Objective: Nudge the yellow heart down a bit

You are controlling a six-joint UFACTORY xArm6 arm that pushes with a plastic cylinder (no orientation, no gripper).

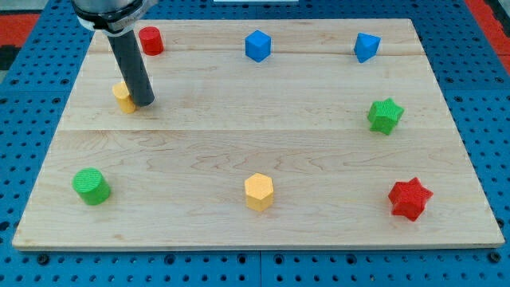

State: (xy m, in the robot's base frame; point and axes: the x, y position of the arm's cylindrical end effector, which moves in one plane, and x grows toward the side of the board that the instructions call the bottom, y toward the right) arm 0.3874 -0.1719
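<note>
The yellow heart (123,96) lies on the wooden board (255,135) at the view's upper left, partly hidden behind the rod. My tip (143,103) rests on the board right beside the heart, at its right side, touching or nearly touching it. The dark rod rises from there toward the view's top left.
A red cylinder (151,40) stands above the heart near the top edge. Two blue blocks (257,45) (366,47) sit along the top. A green star (385,115) is at right, a red star (409,198) at lower right, a yellow hexagon (259,191) at bottom centre, a green cylinder (91,186) at lower left.
</note>
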